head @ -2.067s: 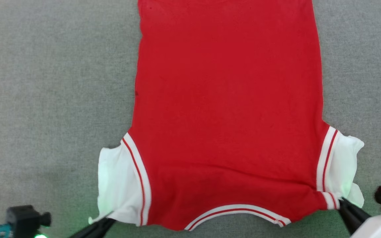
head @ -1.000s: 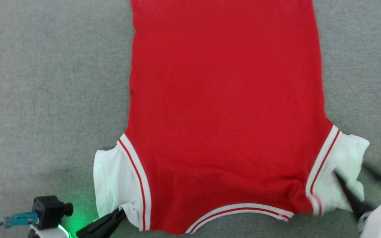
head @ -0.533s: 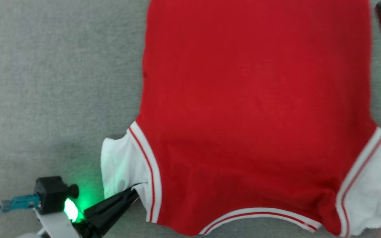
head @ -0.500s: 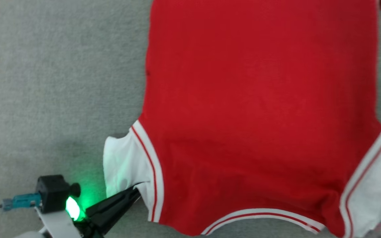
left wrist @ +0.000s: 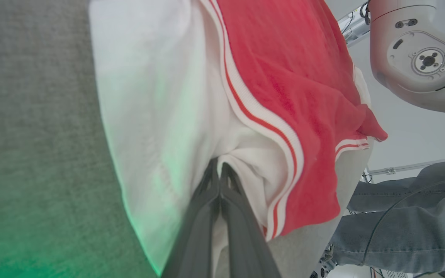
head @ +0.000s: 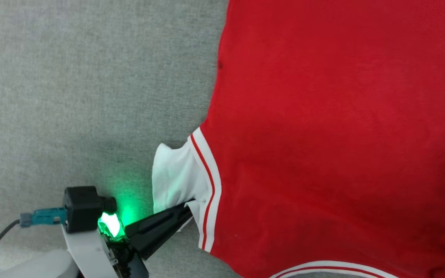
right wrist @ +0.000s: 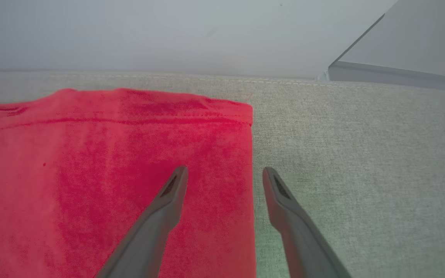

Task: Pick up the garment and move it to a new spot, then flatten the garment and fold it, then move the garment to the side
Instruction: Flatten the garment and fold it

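Note:
The garment (head: pixel 323 127), bright red with white sleeves and striped trim, lies spread flat on the grey table (head: pixel 72 96). My left gripper (head: pixel 188 204) is shut on the lower corner of its white left sleeve (head: pixel 174 173). In the left wrist view, that gripper (left wrist: pixel 219 170) has its fingers pressed together with sleeve cloth (left wrist: pixel 160 96) bunched at the tips. In the right wrist view, my right gripper (right wrist: pixel 224 173) stands open over the garment's (right wrist: pixel 110 154) side edge near the far hem corner. One finger is above red cloth, the other above bare table, and nothing is between them.
The table's far edge (right wrist: pixel 207 75) runs just beyond the hem, with a pale wall behind it. In the left wrist view, a person's legs in jeans (left wrist: pixel 400 216) stand past the table's near side, below a pale rounded robot part (left wrist: pixel 419 58).
The right gripper opened, let go of the right sleeve and travelled to the garment's far hem. The head camera swung, shifting the picture. The left gripper stayed shut on the left sleeve.

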`<state>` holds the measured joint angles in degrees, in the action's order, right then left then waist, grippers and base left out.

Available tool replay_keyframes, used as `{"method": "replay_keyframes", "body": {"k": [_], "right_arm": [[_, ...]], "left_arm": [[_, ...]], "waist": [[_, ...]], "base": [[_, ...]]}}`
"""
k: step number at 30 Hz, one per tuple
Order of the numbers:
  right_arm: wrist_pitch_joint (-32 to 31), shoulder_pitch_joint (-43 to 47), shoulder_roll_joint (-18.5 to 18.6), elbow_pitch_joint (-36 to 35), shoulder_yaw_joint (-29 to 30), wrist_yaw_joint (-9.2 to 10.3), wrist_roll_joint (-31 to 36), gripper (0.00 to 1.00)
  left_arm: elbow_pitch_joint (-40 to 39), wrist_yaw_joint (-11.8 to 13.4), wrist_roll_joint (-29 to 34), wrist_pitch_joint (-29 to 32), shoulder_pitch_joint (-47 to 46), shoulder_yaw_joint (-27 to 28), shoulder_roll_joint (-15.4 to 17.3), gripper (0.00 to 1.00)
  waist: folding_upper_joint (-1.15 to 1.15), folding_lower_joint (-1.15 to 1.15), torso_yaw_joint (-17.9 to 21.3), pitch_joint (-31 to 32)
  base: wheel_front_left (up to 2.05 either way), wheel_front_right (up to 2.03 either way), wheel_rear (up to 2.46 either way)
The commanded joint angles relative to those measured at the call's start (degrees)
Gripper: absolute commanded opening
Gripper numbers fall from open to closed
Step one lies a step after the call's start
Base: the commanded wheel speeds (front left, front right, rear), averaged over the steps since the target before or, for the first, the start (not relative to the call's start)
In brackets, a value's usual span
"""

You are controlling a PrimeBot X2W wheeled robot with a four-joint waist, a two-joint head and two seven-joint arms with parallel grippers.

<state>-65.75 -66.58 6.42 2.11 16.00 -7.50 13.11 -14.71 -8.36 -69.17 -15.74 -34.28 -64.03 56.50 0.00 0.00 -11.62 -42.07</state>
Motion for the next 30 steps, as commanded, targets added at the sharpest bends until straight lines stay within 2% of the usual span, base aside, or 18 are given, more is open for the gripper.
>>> {"method": "replay_keyframes", "body": {"k": [1, 6, 7, 8, 9, 15, 19, 23, 30], "right_arm": [[0.9, -0.9, 0.6, 0.1, 1.4, 0.02, 1.2, 1.0], [0.8, -0.2, -0.3, 0.9, 3.6, 0.01, 2.4, 1.0], [0.7, 0.2, -0.9, 1.3, 3.7, 0.0, 2.1, 0.91], [0.8, 0.7, -1.3, 1.6, 3.8, 0.0, 2.0, 0.42], [1.1, 1.1, -1.6, 1.8, 3.8, 0.0, 1.9, 0.0], [2.6, 1.3, -2.5, 2.0, 4.8, 0.01, 0.3, 0.0], [2.5, 3.1, -2.4, 0.4, 3.8, 0.01, -1.6, 0.0], [0.9, 8.2, 0.0, -1.7, 2.6, 0.02, -5.5, 0.0], [-4.9, 21.5, 7.1, -8.6, -0.6, 0.02, -17.2, 0.0]], "left_arm": [[5.3, 1.6, -1.6, 1.1, 1.1, -1.4, 1.0, 0.0], [5.9, 1.8, -2.1, 1.3, 1.0, -1.2, 1.7, 0.0], [6.0, 1.8, -2.2, 1.3, 1.0, -1.1, 1.7, 0.0], [6.0, 1.8, -2.4, 1.3, 0.9, -1.1, 1.7, 0.0], [5.9, 1.8, -2.2, 1.3, 0.8, -0.9, 1.6, 0.0], [6.3, 1.8, -2.5, 1.1, 1.5, 3.1, 1.6, 0.0], [5.7, 1.8, -2.6, 0.8, 3.9, 8.1, 1.9, 0.0], [4.6, 1.6, -2.8, 0.8, 8.1, 12.5, 1.6, 0.0], [3.1, 0.9, -3.0, 0.6, 14.6, 17.0, 1.2, 0.0]], "waist": [[0.0, 0.0, -1.8, -1.8], [0.0, 0.0, -1.3, -2.5], [0.0, 0.0, -1.1, -2.4], [0.0, 0.0, -0.9, -2.4], [0.0, 0.0, -0.7, -2.2], [0.0, 0.0, 0.9, -0.5], [0.0, 0.0, 3.1, 2.4], [0.0, 0.0, 5.6, 6.5], [0.0, 0.0, 10.1, 12.7]], "base": [[0.0, 0.0, 0.0], [0.0, 0.0, 0.0], [0.0, 0.0, 0.0], [0.0, 0.0, 0.0], [0.0, 0.0, 0.0], [0.0, 0.0, 0.0], [0.0, 0.0, 0.0], [0.0, 0.0, 0.0], [0.0, 0.0, 0.0]]}}
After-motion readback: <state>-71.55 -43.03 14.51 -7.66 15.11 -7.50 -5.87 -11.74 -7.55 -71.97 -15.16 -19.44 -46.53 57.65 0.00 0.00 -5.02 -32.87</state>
